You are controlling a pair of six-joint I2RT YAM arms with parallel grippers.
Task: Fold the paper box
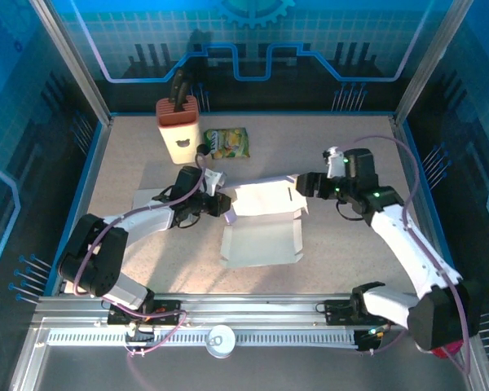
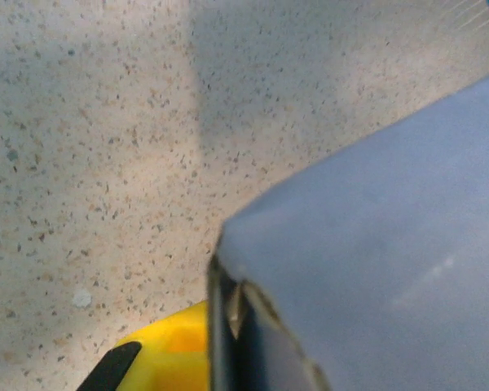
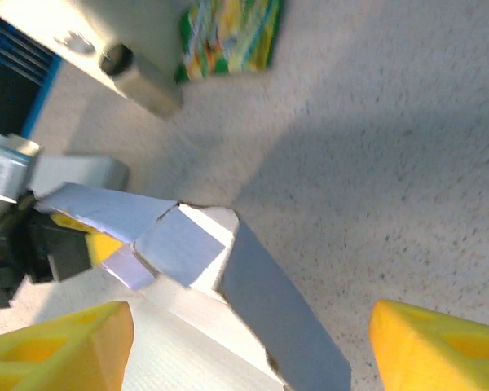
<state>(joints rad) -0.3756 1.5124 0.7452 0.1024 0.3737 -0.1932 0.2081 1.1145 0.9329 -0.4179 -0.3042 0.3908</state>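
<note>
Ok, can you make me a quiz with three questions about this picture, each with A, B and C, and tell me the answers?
1. Where is the green and yellow snack packet? A) behind the white paper box B) inside it C) held in the air
2. What colour are the right hand's fingers? A) red B) yellow C) green
3. How is the right hand? A) shut on the packet B) shut on nothing C) open

Answers: 1 A, it lies past the box's far edge. 2 B, both tips show yellow. 3 C, its fingers stand wide apart, with the box's flap between them.
</note>
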